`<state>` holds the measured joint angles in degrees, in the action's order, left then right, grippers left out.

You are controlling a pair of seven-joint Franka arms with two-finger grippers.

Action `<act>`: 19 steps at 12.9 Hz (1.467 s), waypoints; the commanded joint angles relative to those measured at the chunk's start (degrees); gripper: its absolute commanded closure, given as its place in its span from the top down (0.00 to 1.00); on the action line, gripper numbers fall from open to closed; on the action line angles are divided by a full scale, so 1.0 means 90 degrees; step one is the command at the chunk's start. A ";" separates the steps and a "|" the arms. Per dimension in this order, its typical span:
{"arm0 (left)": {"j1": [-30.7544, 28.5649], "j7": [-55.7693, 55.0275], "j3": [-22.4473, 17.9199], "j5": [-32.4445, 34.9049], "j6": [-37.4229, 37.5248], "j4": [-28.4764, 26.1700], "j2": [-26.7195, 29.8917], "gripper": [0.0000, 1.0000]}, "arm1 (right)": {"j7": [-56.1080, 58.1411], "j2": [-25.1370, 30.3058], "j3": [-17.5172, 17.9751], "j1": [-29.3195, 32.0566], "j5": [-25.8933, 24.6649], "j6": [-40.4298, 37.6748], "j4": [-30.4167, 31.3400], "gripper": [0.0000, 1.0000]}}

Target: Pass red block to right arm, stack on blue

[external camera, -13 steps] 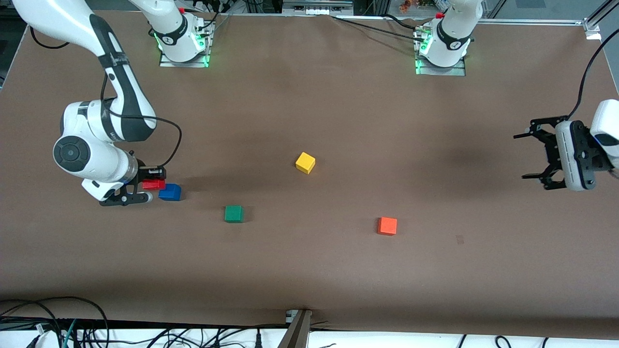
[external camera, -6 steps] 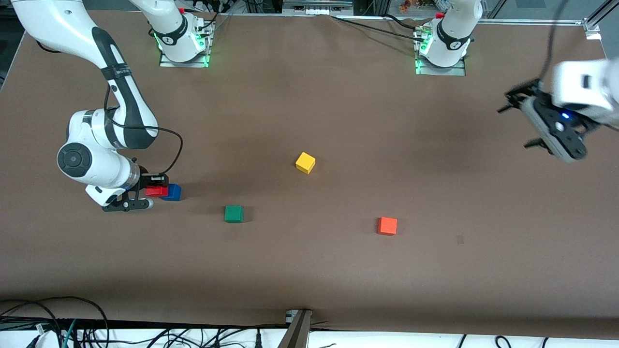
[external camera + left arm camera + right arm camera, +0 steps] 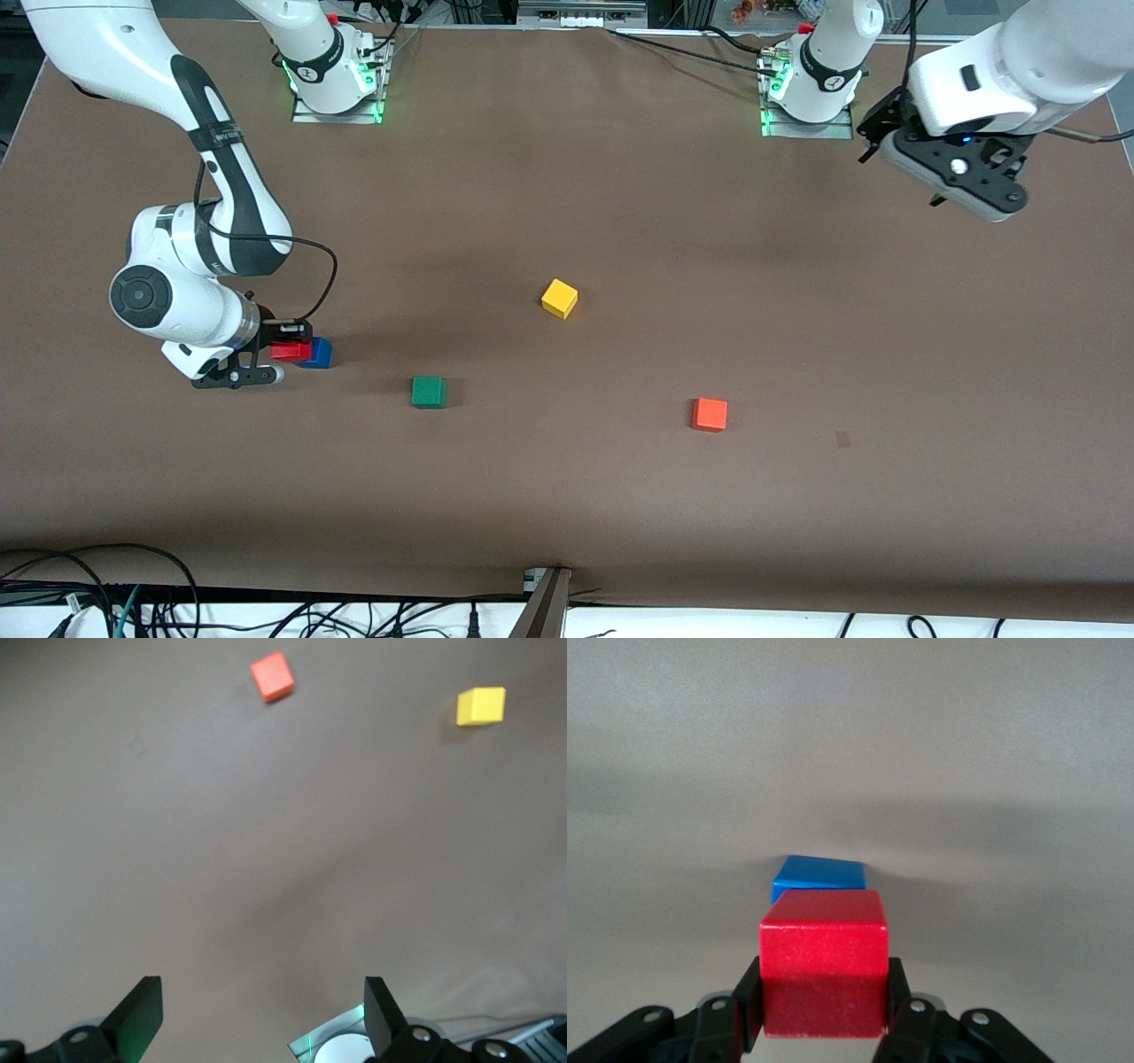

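Note:
My right gripper [image 3: 289, 351] is shut on the red block [image 3: 291, 351] and holds it right over the blue cube [image 3: 318, 354]. In the right wrist view the red block [image 3: 824, 961] sits between the black fingers [image 3: 749, 1001], and the blue cube [image 3: 819, 877] shows just past it, partly covered. I cannot tell whether the two cubes touch. My left gripper [image 3: 897, 152] is open and empty, raised over the table near the left arm's base; its fingertips [image 3: 142, 1005] stand wide apart.
A yellow cube [image 3: 559, 299] lies mid-table. A green cube [image 3: 429, 392] and an orange cube [image 3: 710, 414] lie nearer the front camera. The left wrist view shows the orange cube [image 3: 272, 676] and the yellow cube [image 3: 481, 706].
The left arm has swung up and toward its base. The right gripper has carried the red block closer to the blue cube and now overlaps its edge.

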<state>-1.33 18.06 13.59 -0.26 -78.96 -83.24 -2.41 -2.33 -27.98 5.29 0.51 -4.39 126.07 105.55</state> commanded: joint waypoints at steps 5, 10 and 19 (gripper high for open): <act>-0.0038 -0.0171 -0.0895 0.0078 -0.1168 -0.0917 0.0483 1.00 | -0.0005 0.0217 0.0076 0.0022 0.0097 -0.0091 -0.0058 1.00; -0.0038 -0.0171 -0.0905 0.0078 -0.1090 -0.0986 0.0512 1.00 | 0.0092 0.1583 0.0115 -0.0017 0.0039 -0.0990 -0.0184 1.00; -0.0038 -0.1314 -0.0836 0.0087 -0.1090 -0.0878 0.0386 1.00 | 0.0005 0.2180 -0.0254 -0.0105 0.0360 -0.4858 -0.2734 1.00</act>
<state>-1.75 7.17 5.76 -0.24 -88.08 -90.35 0.51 -2.12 -9.55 5.11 0.32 -3.17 83.13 81.83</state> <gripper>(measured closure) 0.000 0.000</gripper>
